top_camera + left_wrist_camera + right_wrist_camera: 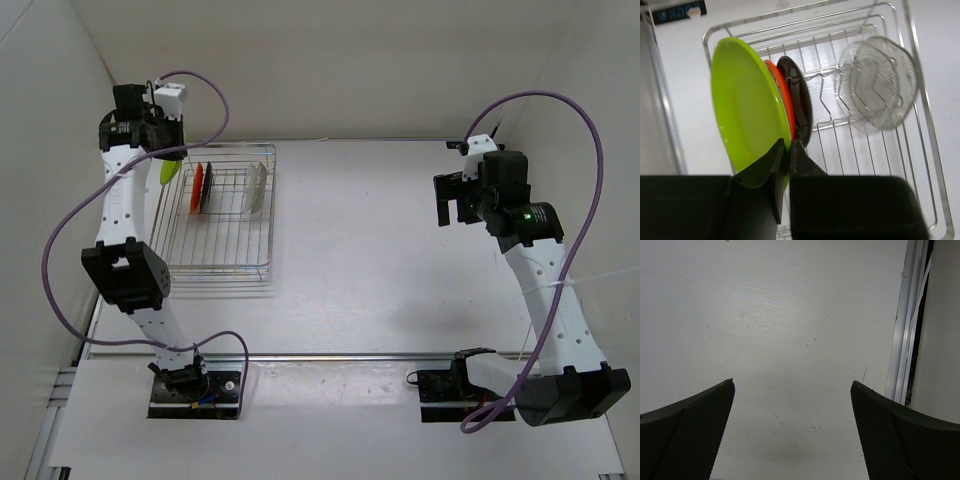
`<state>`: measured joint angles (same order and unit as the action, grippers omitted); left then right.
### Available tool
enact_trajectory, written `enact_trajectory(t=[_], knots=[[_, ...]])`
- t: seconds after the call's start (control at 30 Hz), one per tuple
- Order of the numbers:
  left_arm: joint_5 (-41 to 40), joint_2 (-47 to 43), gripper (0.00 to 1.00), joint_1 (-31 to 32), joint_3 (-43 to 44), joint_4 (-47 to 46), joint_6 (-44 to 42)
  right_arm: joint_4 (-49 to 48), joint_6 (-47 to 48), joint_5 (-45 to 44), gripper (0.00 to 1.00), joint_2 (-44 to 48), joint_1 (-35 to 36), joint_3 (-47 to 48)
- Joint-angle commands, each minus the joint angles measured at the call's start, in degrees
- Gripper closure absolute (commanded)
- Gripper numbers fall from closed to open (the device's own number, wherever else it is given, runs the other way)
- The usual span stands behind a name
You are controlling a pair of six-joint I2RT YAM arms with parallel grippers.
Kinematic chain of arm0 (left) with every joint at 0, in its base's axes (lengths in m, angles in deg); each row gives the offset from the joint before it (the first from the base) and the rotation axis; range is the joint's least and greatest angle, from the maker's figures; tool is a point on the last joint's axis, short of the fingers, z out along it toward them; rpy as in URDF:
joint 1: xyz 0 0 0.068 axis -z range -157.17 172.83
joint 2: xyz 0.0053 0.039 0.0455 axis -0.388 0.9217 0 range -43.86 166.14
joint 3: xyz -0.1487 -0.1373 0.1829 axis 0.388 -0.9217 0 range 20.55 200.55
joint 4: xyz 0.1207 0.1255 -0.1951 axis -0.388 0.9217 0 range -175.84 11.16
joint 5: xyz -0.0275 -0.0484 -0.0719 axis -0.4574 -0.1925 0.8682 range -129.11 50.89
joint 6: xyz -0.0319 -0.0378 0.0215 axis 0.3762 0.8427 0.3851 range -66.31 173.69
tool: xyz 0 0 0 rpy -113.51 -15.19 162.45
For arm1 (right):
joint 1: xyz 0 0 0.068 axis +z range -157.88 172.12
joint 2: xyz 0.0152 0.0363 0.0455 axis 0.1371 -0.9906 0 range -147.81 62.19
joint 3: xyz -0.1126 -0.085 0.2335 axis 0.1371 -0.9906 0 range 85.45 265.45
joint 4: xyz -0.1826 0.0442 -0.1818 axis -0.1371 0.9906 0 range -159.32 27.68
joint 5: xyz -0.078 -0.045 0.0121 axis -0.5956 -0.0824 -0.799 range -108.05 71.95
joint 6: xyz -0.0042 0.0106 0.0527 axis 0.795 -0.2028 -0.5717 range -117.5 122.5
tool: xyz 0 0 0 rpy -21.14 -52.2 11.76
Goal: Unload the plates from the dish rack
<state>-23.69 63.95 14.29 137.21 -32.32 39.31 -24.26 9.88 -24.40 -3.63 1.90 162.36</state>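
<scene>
The silver wire dish rack (225, 250) stands at the left of the table; it also shows in the left wrist view (920, 125). My left gripper (787, 150) is shut on the rim of the lime green plate (742, 110), held on edge at the rack's far left end (170, 170). The red-orange plate (785, 97) and the black plate (800, 100) stand upright right behind it in the rack. Two clear plates stand further along the rack. My right gripper (792, 390) is open and empty above bare table at the right (448, 200).
White walls enclose the table at the back and both sides. A metal rail (902, 340) runs along the table's right edge. Purple cables loop from both arms. The arm bases (195, 385) sit at the near edge.
</scene>
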Motion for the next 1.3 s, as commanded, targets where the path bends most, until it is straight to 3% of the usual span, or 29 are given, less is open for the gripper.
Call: enact_trajectory(t=[0.0,0.1,0.13,0.2,0.3,0.4,0.47,0.57,0.7,0.9,1.27], knots=[[-0.5,-11.7,0.89,5.5,-1.2,1.2,-9.2,-1.1,0.6,-0.9,0.0,1.3,0.2,1.1],[-8.0,-17.8,0.89,14.3,-5.0,-1.9,-12.7,-0.4,0.1,2.4,0.0,0.8,0.2,2.7],[-14.0,-19.0,0.89,17.2,-7.0,-2.7,-15.7,-0.4,-0.5,3.5,0.0,0.8,0.2,4.1],[-20.0,-20.6,0.89,26.6,-8.3,-3.5,-18.6,1.8,-1.1,6.8,0.0,-0.8,0.2,6.2],[-35.9,-22.5,0.89,40.4,-11.8,-6.1,-24.5,3.1,-2.4,15.9,0.0,-2.2,-0.5,10.9],[-48.8,-25.1,0.89,53.7,-22.5,-11.7,-32.5,3.1,-4.6,29.6,0.0,-3.4,-2.8,15.3],[-53.0,-26.2,0.89,61.4,-31.9,-18.6,-39.2,3.1,-6.9,36.4,0.0,-4.7,-5.1,18.4],[-60.2,-26.9,0.89,68.4,-40.2,-25.5,-46.3,3.6,-9.0,46.9,0.0,-7.1,-7.1,21.4],[-62.7,-23.8,0.89,74.8,-42.1,-29.3,-50.0,3.6,-9.0,49.3,0.04,-9.6,-7.1,22.1],[-64.0,-18.2,0.89,83.0,-34.1,-30.0,-50.8,2.9,-6.9,49.9,0.06,-13.8,-7.1,21.4],[-64.0,-12.5,0.89,85.8,-27.6,-31.7,-52.0,2.4,-5.7,51.9,0.2,-17.6,-3.4,20.9]])
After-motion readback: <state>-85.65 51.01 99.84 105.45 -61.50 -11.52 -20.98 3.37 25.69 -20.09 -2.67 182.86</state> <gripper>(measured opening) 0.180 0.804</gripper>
